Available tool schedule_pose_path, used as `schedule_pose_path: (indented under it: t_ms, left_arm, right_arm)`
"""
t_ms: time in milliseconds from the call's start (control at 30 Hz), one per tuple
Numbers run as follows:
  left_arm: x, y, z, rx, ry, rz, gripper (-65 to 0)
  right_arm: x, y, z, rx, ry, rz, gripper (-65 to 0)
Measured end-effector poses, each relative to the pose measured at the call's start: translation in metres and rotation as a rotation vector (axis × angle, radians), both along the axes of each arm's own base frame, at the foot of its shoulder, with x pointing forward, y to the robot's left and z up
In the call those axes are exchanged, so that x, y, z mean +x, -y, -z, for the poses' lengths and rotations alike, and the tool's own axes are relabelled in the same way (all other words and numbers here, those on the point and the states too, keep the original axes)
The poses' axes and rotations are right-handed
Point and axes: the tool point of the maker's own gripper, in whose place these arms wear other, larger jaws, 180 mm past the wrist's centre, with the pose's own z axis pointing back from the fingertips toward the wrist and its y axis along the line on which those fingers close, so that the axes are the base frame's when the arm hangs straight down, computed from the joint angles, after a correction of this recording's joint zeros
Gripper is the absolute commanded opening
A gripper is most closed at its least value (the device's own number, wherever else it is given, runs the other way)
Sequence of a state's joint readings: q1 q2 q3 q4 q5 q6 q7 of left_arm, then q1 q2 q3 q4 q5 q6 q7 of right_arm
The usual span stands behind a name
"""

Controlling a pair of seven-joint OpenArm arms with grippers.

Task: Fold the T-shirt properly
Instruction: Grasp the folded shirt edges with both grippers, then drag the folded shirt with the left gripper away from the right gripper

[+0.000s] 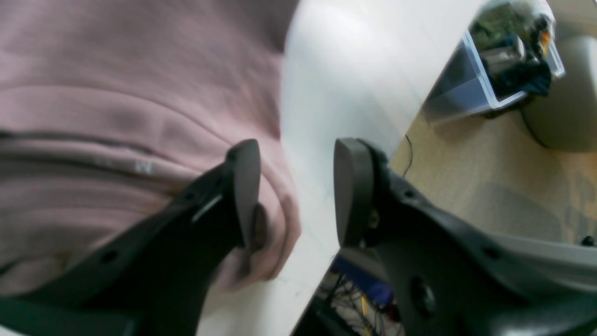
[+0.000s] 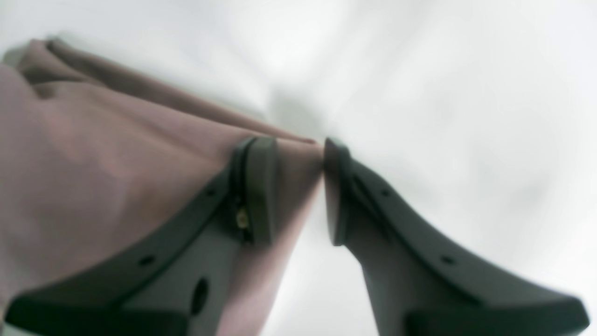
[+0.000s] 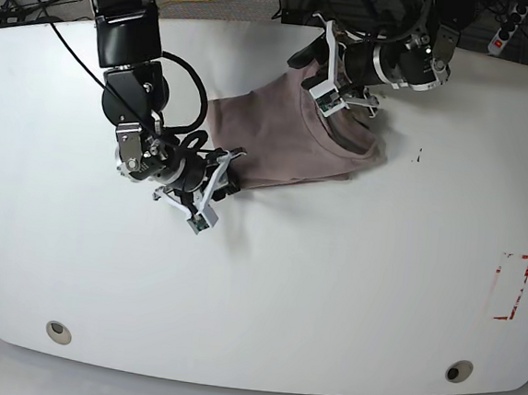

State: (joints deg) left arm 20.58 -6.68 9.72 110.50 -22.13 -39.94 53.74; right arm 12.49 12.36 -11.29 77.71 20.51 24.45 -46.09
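The T-shirt [image 3: 283, 144], soft, thin and light, is judged best gripped at its edges. The right claw [image 2: 298, 191] straddles its corner; the left claw [image 1: 296, 196] gapes empty.

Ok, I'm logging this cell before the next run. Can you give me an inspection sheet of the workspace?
Surface: white table, red rectangle mark near one edge.
Job's things: T-shirt bunched, partly folded.
Clutter: nothing seen on the table.
Grippers: left gripper open at the shirt's edge, one finger on cloth; right gripper has shirt fabric between its fingers, grip unclear.
Cables: black cable loops along the right arm.
Surroundings: clear bin of items on the floor.
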Motion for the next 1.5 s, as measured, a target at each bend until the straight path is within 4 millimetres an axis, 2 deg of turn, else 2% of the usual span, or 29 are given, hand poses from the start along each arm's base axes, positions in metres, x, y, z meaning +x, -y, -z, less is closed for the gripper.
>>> schedule_pose_path:
  t_ms: [300, 500, 667, 867, 1033, 1167, 1333, 1500]
  left_arm:
    - [0.02, -0.045, 0.03, 0.213, 0.02, 0.011, -41.5]
    - [0.065, -0.065, 0.04, 0.253, 0.05, -0.009, -41.5]
    - [0.103, -0.088, 0.039, 0.308, 0.077, -0.036, -41.5]
    - [0.132, -0.123, 0.032, 0.415, 0.104, -0.053, -41.5]
    - [0.158, -0.155, 0.006, 0.504, 0.184, -0.068, -41.5]
    - [0.174, -0.167, -0.024, 0.544, 0.277, -0.07, -41.5]
    - [0.175, -0.173, -0.052, 0.576, 0.367, -0.056, -41.5]
    - [0.17, -0.188, -0.074, 0.565, 0.423, -0.132, -41.5]
  right_arm:
    - [-0.01, 0.015, 0.018, -0.061, 0.0, -0.076, -50.4]
    - [-0.023, 0.024, 0.018, -0.078, 0.009, -0.104, -50.4]
    - [-0.041, 0.025, 0.018, -0.091, 0.017, -0.133, -50.4]
    - [-0.059, 0.02, 0.018, -0.089, 0.016, -0.151, -50.4]
    - [-0.075, 0.011, 0.017, -0.083, 0.014, -0.174, -50.4]
    - [-0.085, 0.001, 0.016, -0.078, 0.015, -0.18, -50.4]
    - [-0.099, -0.019, 0.011, -0.066, -0.008, -0.207, -50.4]
    - [-0.113, -0.051, -0.001, -0.05, 0.009, -0.292, -50.4]
